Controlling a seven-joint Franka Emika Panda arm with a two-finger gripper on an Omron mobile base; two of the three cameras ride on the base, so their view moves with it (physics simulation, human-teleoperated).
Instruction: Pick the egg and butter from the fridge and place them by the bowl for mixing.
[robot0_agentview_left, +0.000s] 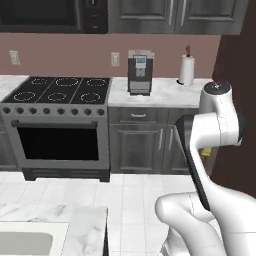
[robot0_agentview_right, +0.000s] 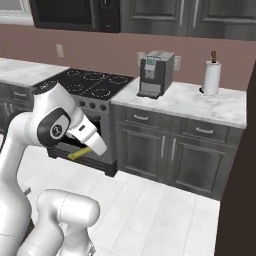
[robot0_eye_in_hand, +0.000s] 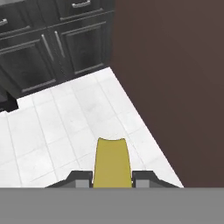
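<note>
**Robot arm carries the butter across the kitchen**

A white robot arm holds a thin yellow stick of butter (robot0_eye_in_hand: 112, 162) clamped between its two dark fingertips. In the hand view the gripper (robot0_eye_in_hand: 112, 178) is closed on the near end of the stick, and the rest of it juts forward beyond the fingers, over the white tiled floor (robot0_eye_in_hand: 65, 127). A grip on one end like this probably suits sliding the stick off a shelf and laying it down flat later.

The stove (robot0_agentview_left: 57, 125), a black cooktop over a grey oven, serves as the landmark. To the right of the stove runs a marble counter (robot0_agentview_right: 200, 102) on dark cabinets, with a coffee machine (robot0_agentview_right: 156, 73) just beside the stove and a paper towel roll (robot0_agentview_right: 211, 77) farther right. Beyond the cabinets, farthest from the stove, stands a tall dark brown panel (robot0_eye_in_hand: 175, 78).

The arm is folded in close to its own base rather than reaching out. Its elbow is raised about level with the counter, and the forearm slopes down and forward, so the hand hangs low, in front of the cabinets right of the stove. In the right base view the butter (robot0_agentview_right: 80, 153) shows as a yellow tip below the white wrist. This tucked pose looks like a carrying posture, keeping the load safe while the base drives toward the bowl
</note>
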